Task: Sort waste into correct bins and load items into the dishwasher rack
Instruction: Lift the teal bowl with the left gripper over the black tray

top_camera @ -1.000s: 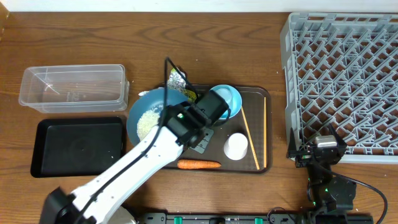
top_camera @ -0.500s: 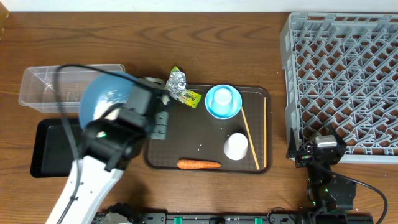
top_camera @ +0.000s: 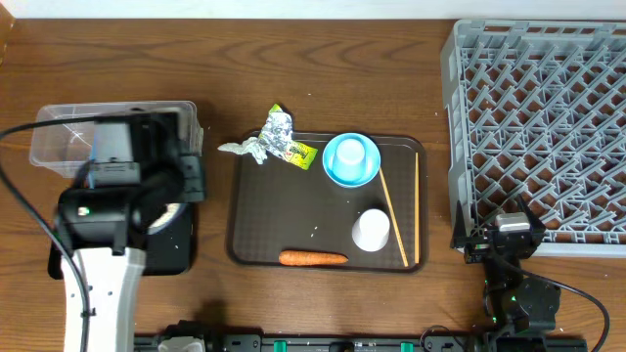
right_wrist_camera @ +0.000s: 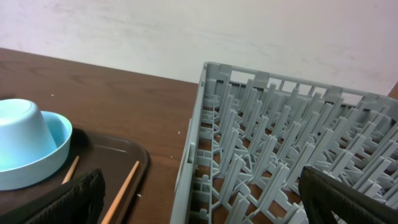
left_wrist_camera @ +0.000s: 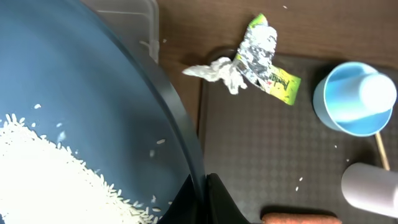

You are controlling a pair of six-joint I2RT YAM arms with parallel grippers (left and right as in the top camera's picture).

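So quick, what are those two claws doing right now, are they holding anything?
Left gripper: closed on the rim of the large dark blue bowl, which has rice in it.
Right gripper: open, holding nothing.

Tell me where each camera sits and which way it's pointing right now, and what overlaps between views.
Overhead: above the table, looking straight down at the serving tray and dishwasher rack; left arm and right arm show.
Left wrist: on the left gripper, shut on the rim of the dark blue bowl, looking down at its rice.
Right wrist: low by the table, facing the back wall, rack at right; its open fingers blur the bottom corners.
Shared: the pale blue cup appears in all three.
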